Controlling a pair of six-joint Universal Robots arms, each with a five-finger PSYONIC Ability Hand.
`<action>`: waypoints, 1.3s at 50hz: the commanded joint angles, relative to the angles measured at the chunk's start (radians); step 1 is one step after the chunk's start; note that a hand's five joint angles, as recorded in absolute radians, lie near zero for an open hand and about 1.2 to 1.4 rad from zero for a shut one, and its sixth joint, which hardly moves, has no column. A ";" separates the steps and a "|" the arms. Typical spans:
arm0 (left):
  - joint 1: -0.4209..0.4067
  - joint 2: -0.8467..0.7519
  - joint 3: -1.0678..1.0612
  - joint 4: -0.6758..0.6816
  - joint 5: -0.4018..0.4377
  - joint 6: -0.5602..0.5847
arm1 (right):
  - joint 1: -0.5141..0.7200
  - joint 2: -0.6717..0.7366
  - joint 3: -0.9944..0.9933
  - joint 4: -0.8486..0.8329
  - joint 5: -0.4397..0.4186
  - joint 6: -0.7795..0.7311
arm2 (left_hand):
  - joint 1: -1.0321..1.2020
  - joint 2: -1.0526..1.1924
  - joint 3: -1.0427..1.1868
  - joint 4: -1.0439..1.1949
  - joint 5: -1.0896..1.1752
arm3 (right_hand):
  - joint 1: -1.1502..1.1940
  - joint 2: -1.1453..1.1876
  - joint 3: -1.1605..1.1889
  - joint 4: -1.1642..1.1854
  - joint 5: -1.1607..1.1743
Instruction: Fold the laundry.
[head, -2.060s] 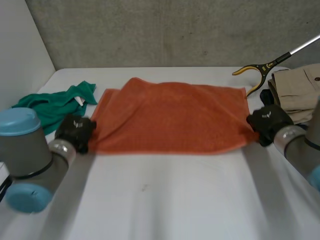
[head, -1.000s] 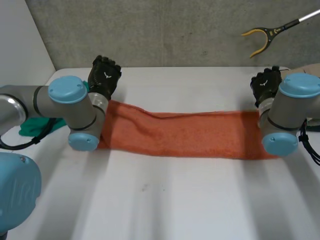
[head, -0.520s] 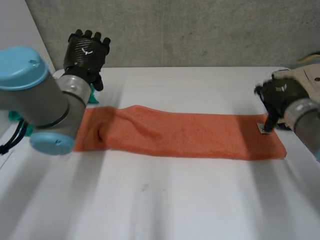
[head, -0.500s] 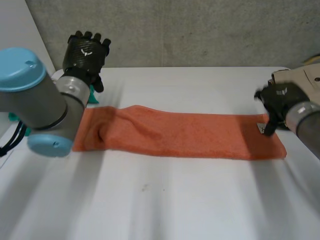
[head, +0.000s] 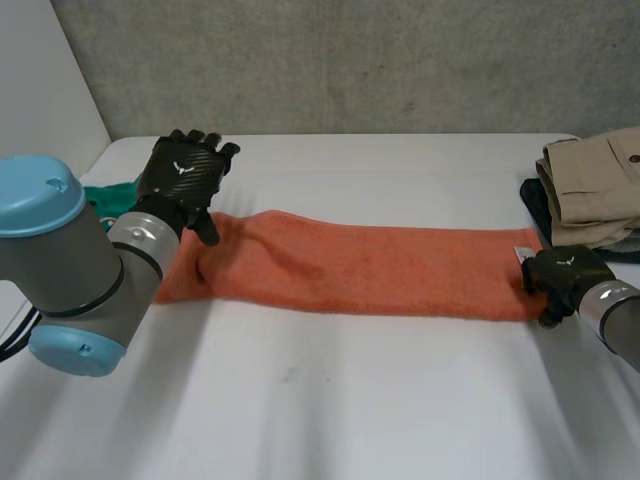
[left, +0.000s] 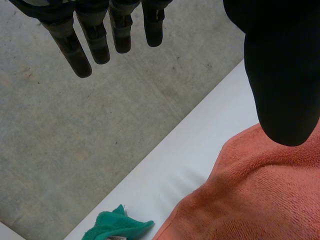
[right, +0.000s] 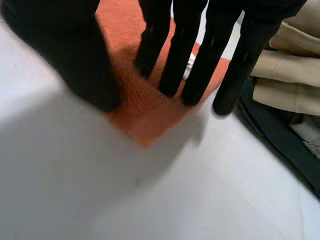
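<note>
At the upper left of the head view, a green cloth (head: 101, 193) lies crumpled on the tabletop (head: 350, 400); I judge it is not yet folded. Just to its right, my left robot hand (head: 185, 172) hovers above the left end of the towel (head: 370, 270). In its wrist view the fingers (left: 70, 45) are straight and spread, holding nothing, so this robot hand is released.

The orange towel lies across the middle of the frame as a long narrow strip. From this shape I judge that the first fold, along its length, is done. The left end is a little bunched and the rest is flat.

At the right end, my right robot hand (head: 562, 278) is down at the near corner of the towel. In its wrist view the fingers (right: 175, 65) are straight, with their tips on or just above the corner, and the thumb is apart from them. It is not clenched and it grasps nothing.

At the upper right a beige pile (head: 595, 190) sits already folded.

What is left, I think: to bring the towel's ends together, and then the green cloth.
</note>
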 joint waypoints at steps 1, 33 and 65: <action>-0.003 0.000 -0.005 0.003 -0.002 0.000 | -0.009 -0.001 0.024 -0.098 0.079 -0.044 | -0.014 -0.034 -0.037 -0.028 -0.049 | 0.539 0.524 0.545 0.547 0.548; 0.008 0.184 -0.126 0.003 -0.002 0.000 | 0.472 -0.003 -0.086 -0.536 -0.259 -0.436 | -0.014 -0.034 -0.037 -0.028 -0.049 | 0.539 0.524 0.545 0.547 0.548; -0.239 -0.143 0.104 0.067 -0.008 0.006 | 0.375 -0.091 0.025 -0.043 0.082 0.213 | -0.014 -0.034 -0.037 -0.028 -0.049 | -0.683 -0.698 -0.677 -0.675 -0.673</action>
